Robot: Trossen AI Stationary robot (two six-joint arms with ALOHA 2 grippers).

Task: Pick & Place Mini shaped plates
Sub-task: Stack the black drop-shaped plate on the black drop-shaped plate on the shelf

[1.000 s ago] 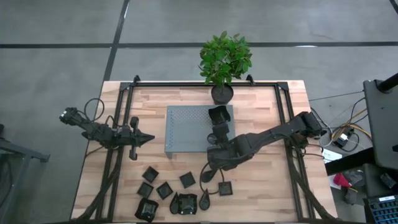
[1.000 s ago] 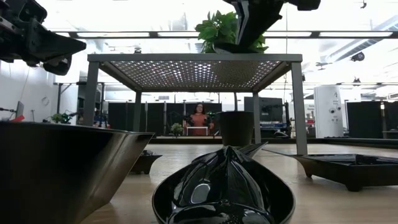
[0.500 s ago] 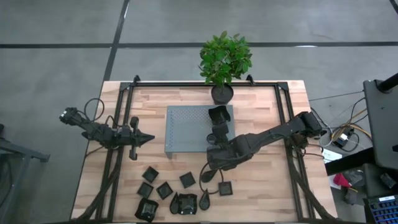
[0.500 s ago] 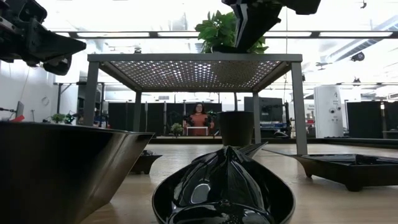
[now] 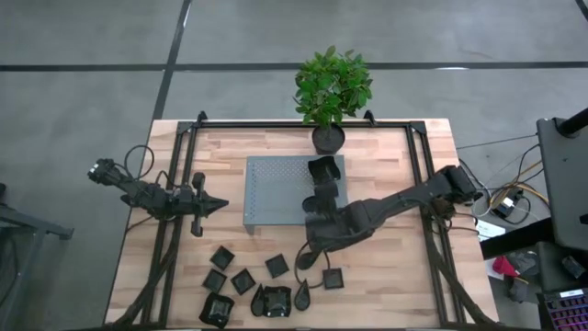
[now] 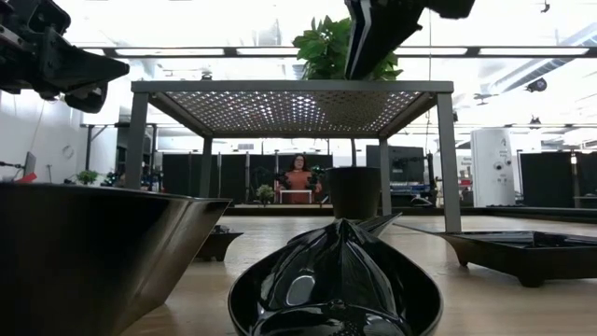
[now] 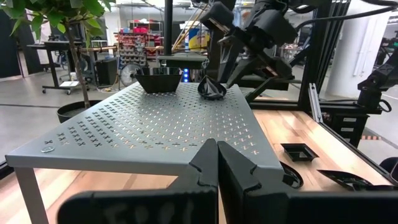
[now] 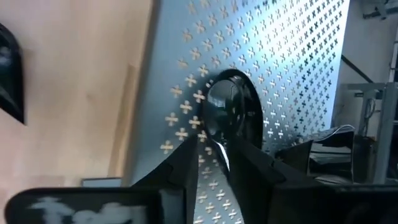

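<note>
A teardrop mini plate (image 8: 227, 109) lies on the grey perforated platform (image 5: 276, 188) near its right edge, beside a square mini plate (image 5: 323, 169). My right gripper (image 8: 216, 165) stands over the teardrop plate (image 7: 211, 89), opening at its narrow end. Several more black mini plates (image 5: 243, 280) rest flat on the wooden table near its front edge. In the low view, a teardrop plate (image 6: 336, 280) fills the foreground. My left gripper (image 5: 220, 206) waits shut to the left of the platform, touching nothing. My right gripper is letting go of the teardrop plate's pointed end (image 8: 216, 149) between its two fingers (image 8: 186, 165). It comes slanting down from the table's near-right side. The plate's rounded body (image 8: 230, 102) sits on the platform's top.
A potted plant (image 5: 328, 138) stands just behind the platform's far right corner. Black frame rails (image 5: 175, 230) run along the table's left and right sides. A person (image 6: 298, 177) shows far off in the room behind. Bare wood lies to the right of the platform (image 5: 386, 165).
In the low view, my right gripper has turned a little above the platform and looks narrower than before. Both arms keep their places in the high view, and the plates have stayed put.
</note>
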